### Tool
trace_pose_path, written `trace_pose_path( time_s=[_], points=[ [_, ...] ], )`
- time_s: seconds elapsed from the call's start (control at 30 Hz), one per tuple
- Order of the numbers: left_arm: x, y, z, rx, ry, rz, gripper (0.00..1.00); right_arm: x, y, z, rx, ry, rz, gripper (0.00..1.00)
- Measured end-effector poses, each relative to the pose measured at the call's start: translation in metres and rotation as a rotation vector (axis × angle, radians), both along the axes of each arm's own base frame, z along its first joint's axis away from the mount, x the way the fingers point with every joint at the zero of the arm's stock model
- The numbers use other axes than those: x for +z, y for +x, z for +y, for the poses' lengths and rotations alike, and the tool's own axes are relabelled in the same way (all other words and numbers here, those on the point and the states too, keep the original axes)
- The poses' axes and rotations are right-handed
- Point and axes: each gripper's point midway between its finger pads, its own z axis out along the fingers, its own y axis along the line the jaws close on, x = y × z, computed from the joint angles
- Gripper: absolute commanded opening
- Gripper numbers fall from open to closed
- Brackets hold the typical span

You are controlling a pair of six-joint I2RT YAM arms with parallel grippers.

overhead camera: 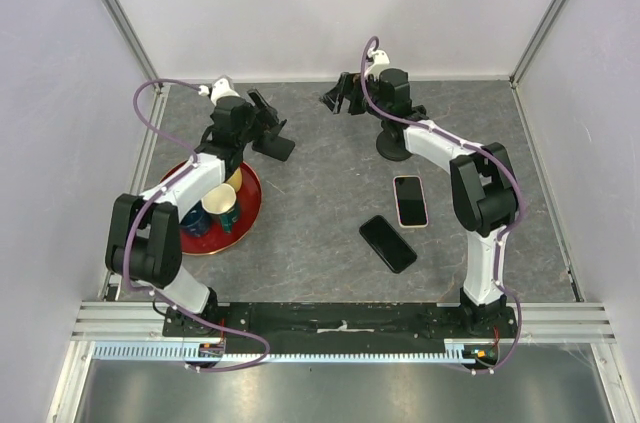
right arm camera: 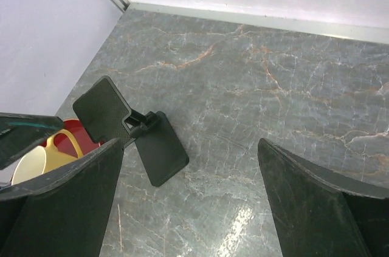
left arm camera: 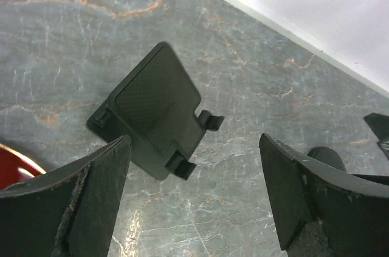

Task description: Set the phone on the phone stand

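The black phone stand (overhead camera: 273, 144) sits on the grey table at the back left, its plate tilted up with two small hooks at the lower edge (left arm camera: 155, 108). My left gripper (overhead camera: 262, 115) hovers just over the stand, open and empty (left arm camera: 194, 143). Two phones lie flat near the right arm: one with a cream rim (overhead camera: 410, 201) and an all-black one (overhead camera: 387, 243). My right gripper (overhead camera: 340, 95) hangs open and empty at the back centre. From there it looks toward the stand (right arm camera: 159, 147), which lies past its left finger (right arm camera: 73, 202).
A red plate (overhead camera: 250, 205) holding cups, one yellow (right arm camera: 36, 160), lies at the left under the left arm. A round black base (overhead camera: 393, 147) stands below the right wrist. White walls close the back and both sides.
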Motion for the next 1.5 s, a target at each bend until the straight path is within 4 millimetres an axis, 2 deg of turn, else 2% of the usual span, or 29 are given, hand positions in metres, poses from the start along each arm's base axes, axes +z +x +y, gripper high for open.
trace_pose_path(
  time_s=[0.2,0.33,0.57,0.8,0.97,1.0,1.1,1.13,1.2,1.3,1.5],
  points=[
    [-0.027,-0.006,0.007,0.04,-0.009,0.045,0.8,-0.009,-0.006,0.004,0.013,-0.004,-0.02,0.98],
    [-0.04,-0.003,0.008,0.047,-0.008,0.058,0.64,-0.008,-0.014,0.018,0.044,-0.016,-0.039,0.98],
    [-0.072,0.006,0.008,0.036,-0.015,0.101,0.59,-0.007,-0.023,0.035,0.08,-0.034,-0.067,0.98],
    [-0.06,0.016,0.001,-0.002,-0.039,0.036,0.56,-0.007,-0.022,0.034,0.078,-0.048,-0.079,0.98],
    [-0.053,0.02,0.0,-0.034,-0.047,0.0,0.48,-0.008,-0.022,0.034,0.079,-0.058,-0.086,0.98],
    [-0.053,0.02,-0.001,-0.04,-0.051,-0.003,0.44,-0.009,-0.022,0.034,0.079,-0.059,-0.086,0.98],
    [-0.053,0.023,0.0,-0.057,-0.057,-0.013,0.23,-0.01,-0.023,0.033,0.081,-0.063,-0.086,0.98],
    [-0.055,0.023,0.001,-0.063,-0.056,-0.014,0.1,-0.011,-0.023,0.033,0.081,-0.065,-0.086,0.98],
    [-0.055,0.023,-0.001,-0.08,-0.064,-0.019,0.03,-0.012,-0.023,0.033,0.081,-0.068,-0.084,0.98],
    [-0.043,0.027,-0.008,-0.11,-0.08,-0.065,0.02,-0.013,-0.023,0.033,0.083,-0.073,-0.088,0.98],
    [-0.038,0.023,-0.022,-0.209,-0.08,-0.099,0.02,-0.013,-0.023,0.032,0.084,-0.082,-0.095,0.98]
  ],
)
